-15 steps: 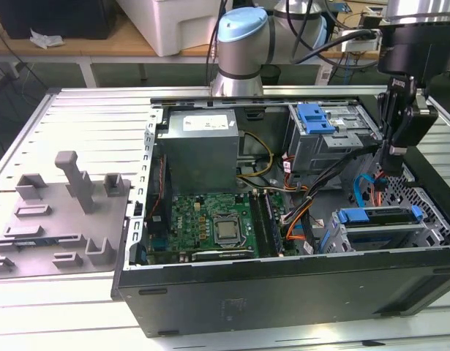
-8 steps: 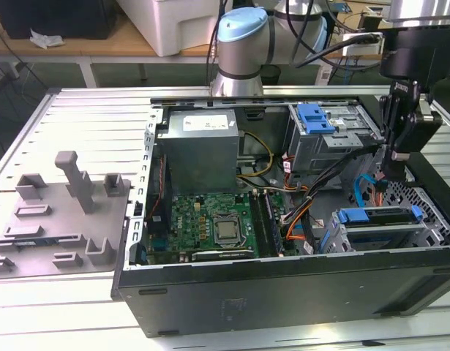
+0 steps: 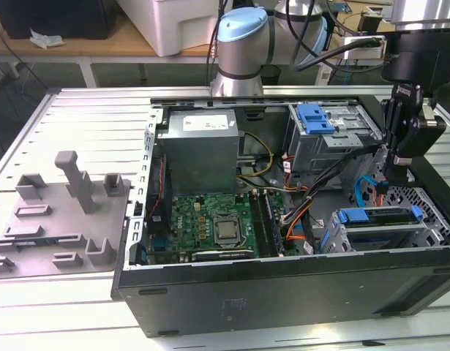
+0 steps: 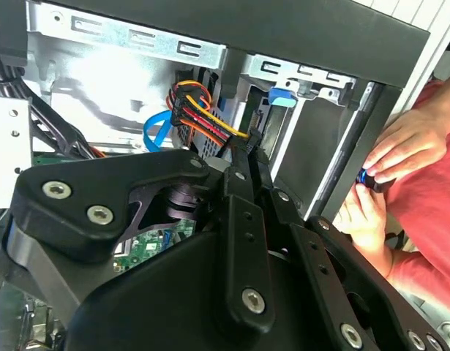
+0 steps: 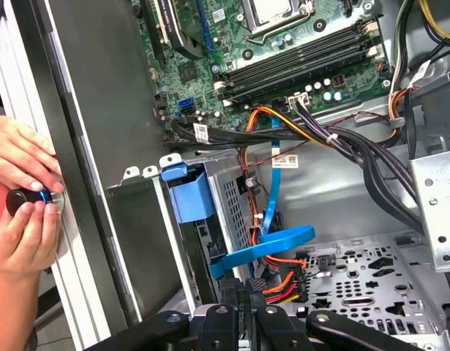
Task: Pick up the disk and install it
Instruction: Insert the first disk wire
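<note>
The disk (image 3: 378, 217), a silver drive in a blue carrier, sits in the lower drive cage at the exterior view's right inside the open computer case (image 3: 283, 292). Its blue carrier tab shows in both wrist views (image 5: 189, 197) (image 4: 282, 96). My gripper (image 3: 395, 178) hangs over the case just beyond that cage. Its fingers (image 4: 248, 157) are pressed together at the black connector (image 5: 258, 284) that ends an orange, red and yellow power cable (image 4: 203, 110). A blue data cable (image 5: 272, 243) curves close by.
A second blue carrier (image 3: 316, 117) sits in the upper cage, with the motherboard (image 3: 210, 223) and power supply (image 3: 199, 150) toward the exterior view's left. A person's hands (image 5: 20, 172) hold a small knob (image 5: 28, 199) outside the case wall. A grey fixture plate (image 3: 56, 219) lies beside the case.
</note>
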{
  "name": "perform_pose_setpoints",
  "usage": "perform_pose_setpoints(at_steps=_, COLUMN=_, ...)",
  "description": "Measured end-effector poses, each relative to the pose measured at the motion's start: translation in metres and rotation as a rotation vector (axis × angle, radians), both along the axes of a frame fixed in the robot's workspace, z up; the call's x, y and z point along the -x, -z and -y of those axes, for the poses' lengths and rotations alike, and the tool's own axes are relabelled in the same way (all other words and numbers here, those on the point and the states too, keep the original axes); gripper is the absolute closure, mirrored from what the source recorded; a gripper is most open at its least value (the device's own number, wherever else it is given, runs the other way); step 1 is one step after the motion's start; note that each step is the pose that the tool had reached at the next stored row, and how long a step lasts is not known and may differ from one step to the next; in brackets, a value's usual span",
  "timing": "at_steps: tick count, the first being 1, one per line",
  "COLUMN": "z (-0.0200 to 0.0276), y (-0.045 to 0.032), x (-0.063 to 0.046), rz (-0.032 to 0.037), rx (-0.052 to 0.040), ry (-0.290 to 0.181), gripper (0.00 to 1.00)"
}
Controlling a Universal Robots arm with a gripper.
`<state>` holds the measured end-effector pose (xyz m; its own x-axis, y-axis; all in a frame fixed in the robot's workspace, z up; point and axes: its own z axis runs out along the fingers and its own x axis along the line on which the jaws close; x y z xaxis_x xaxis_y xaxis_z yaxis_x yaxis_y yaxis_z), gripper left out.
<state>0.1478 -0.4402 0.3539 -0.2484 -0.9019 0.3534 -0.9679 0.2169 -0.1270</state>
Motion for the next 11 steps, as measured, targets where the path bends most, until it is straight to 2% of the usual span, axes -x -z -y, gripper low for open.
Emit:
perform_pose_setpoints(at_steps=2, z=-0.0016, y=0.0, x=0.0, rz=0.0, rx=0.0026, ry=0.0, gripper=0.83)
perform_pose_setpoints(at_steps=5, z=-0.0066, y=0.0001, x=-0.0007, rz=0.0, rx=0.0049, ry=0.0, gripper=0.83)
perform_pose_setpoints(at_steps=9, z=-0.0062, y=0.0001, x=-0.0047, rz=-0.0001, rx=0.005, ry=0.0, gripper=0.83)
perform_pose_setpoints(at_steps=11, z=-0.0031, y=0.0001, x=-0.0045, rz=0.0, rx=0.0038, ry=-0.002, gripper=0.83)
